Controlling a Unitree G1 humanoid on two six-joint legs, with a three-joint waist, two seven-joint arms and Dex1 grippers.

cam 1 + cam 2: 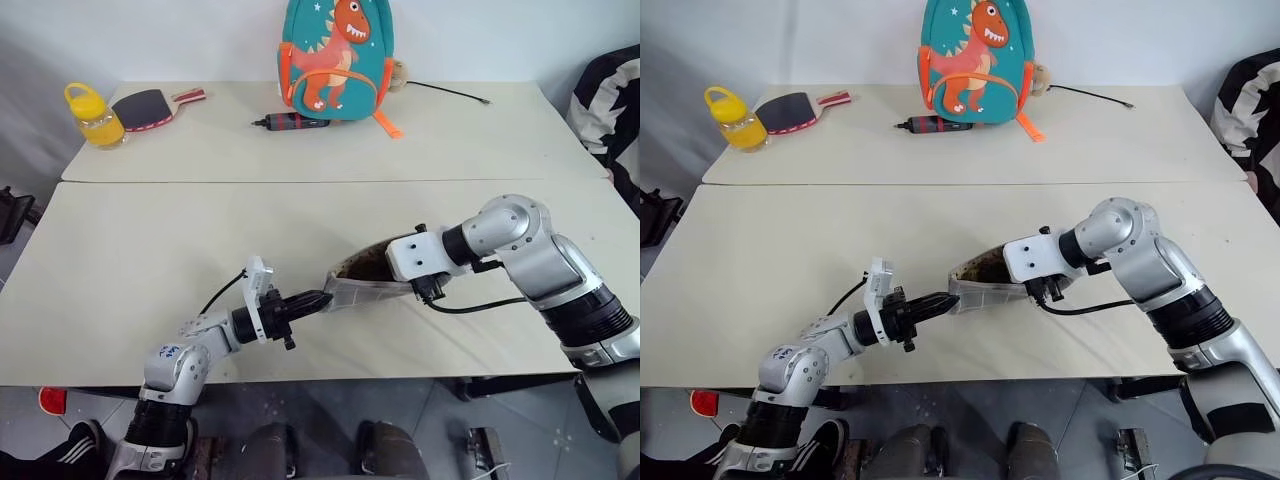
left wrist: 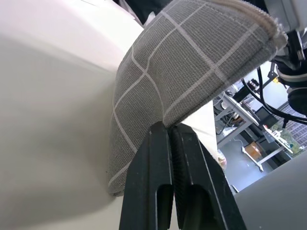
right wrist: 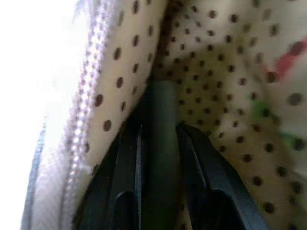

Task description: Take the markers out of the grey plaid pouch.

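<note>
Grey plaid pouch (image 1: pixel 365 288) on front table, mouth open, dotted beige lining, dark marker (image 3: pixel 160 143) inside.

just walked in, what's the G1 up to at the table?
It is emptying a grey plaid pouch on the near table. The left gripper is shut on one end of the pouch, holding it steady. The right gripper is reaching inside the open mouth, against the dotted lining, with a dark slim stick, probably a marker, between its fingers. Nothing from the pouch lies out on the table yet.
</note>
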